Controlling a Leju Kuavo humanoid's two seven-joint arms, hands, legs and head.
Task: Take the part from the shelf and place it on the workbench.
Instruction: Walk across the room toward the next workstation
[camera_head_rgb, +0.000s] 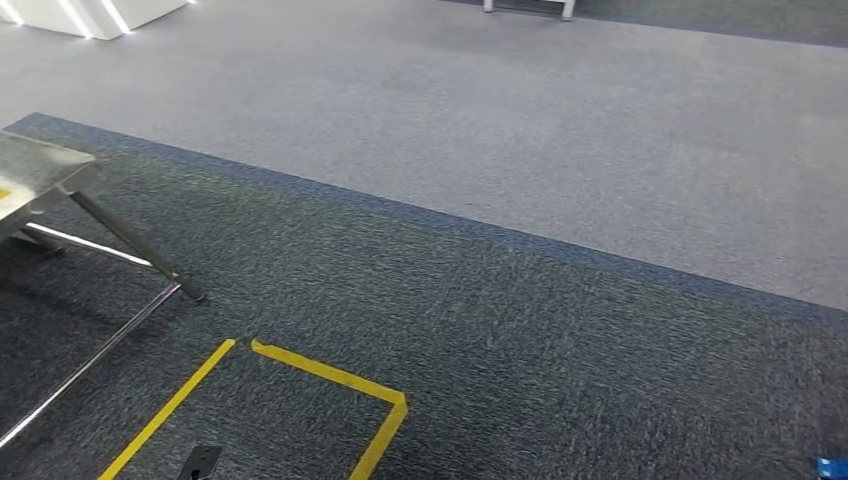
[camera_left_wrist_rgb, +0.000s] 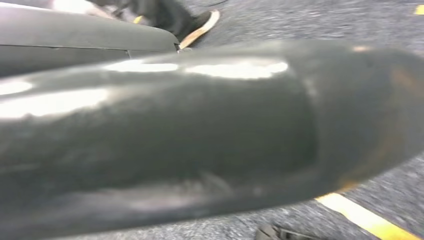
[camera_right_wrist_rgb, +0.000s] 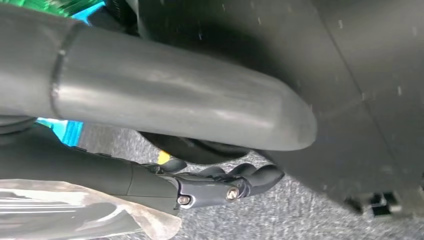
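Part in a clear crinkly bag (camera_right_wrist_rgb: 75, 215) shows at the lower left of my right wrist picture. It lies right against the dark fingers (camera_right_wrist_rgb: 260, 175) of my right robot hand (camera_right_wrist_rgb: 200, 190). Those fingers are curled in, and the thick grey thumb (camera_right_wrist_rgb: 175, 100) runs across the upper half of the picture. The bag touches the robot hand, but I cannot tell if the robot hand is really holding it or if the bag is just lying next to it. I cannot see what is inside the bag.

I cannot tell if my left robot hand is wide or narrow, because the left wrist picture is very blurry. At the top of that picture is a dark shoe with a light sole (camera_left_wrist_rgb: 200, 27). At the lower right is a bit of yellow tape (camera_left_wrist_rgb: 365, 217) on the floor.

From my head I look down at the carpet (camera_head_rgb: 560, 340). It is dark close by and lighter grey farther up. The corner of a shiny metal desk (camera_head_rgb: 35, 170) pokes in at the left edge. More yellow tape makes a corner at the lower middle. A small blue thing (camera_head_rgb: 832, 466) sits in the lower right corner.
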